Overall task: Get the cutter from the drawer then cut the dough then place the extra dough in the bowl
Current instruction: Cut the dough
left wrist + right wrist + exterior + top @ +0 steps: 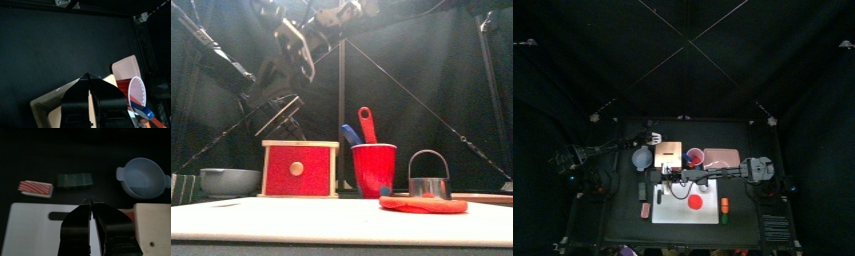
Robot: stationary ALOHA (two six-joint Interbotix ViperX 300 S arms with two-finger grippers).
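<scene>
The flat red dough [694, 200] [422, 204] lies on the white cutting board [673, 215] [37, 225]. The round metal cutter [428, 180] stands on the board just behind the dough. The wooden box [669, 152] [299, 169] shows its red drawer front pushed in. The blue-grey bowl [641, 158] [229, 181] [142, 176] sits left of the box. My right gripper [681, 177] [89, 203] hangs shut and empty above the board's back edge. My left gripper [651, 137] [87, 76] hovers shut and empty behind the box.
A pink tray [720, 157] [125, 70] lies right of the box. The red cup [373, 168] [137, 92] holds a blue and a red knife. A dark green sushi roll [73, 180] and a red-striped toy [35, 188] lie left of the board.
</scene>
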